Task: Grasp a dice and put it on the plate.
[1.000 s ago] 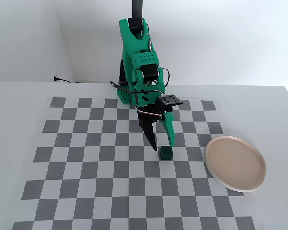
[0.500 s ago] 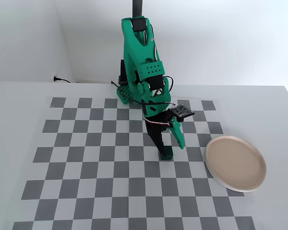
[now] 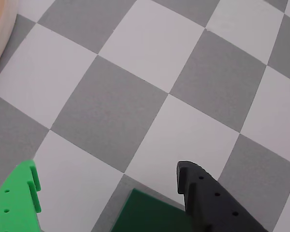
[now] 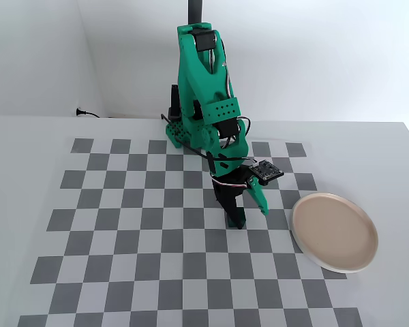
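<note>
In the wrist view the dark green dice lies on the checkered mat at the bottom edge, between my fingers and close beside the black finger. The green finger stands well apart on the left. My gripper is open and low over the mat. A sliver of the beige-pink plate shows at the top left. In the fixed view the gripper points down at the mat, left of the plate. The dice is partly hidden behind the black finger there.
The grey and white checkered mat covers the white table. The green arm's base stands at the mat's far edge. The plate sits on the mat's right edge.
</note>
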Tool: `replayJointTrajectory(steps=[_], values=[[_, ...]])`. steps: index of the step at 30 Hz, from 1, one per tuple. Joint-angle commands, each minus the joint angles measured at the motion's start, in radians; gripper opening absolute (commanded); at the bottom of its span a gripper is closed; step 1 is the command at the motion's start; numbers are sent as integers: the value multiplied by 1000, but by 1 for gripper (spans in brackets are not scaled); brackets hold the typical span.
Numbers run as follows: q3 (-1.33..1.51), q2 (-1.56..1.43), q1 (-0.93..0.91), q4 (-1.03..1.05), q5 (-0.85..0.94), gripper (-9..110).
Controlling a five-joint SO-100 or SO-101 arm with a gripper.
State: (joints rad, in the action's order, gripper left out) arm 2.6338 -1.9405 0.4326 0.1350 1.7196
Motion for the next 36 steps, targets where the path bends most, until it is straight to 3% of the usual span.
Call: replayJointTrajectory(steps=[1,36], values=[[-92,9,-11,-38,2,26],[-31,172,-64,-87,26,27]])
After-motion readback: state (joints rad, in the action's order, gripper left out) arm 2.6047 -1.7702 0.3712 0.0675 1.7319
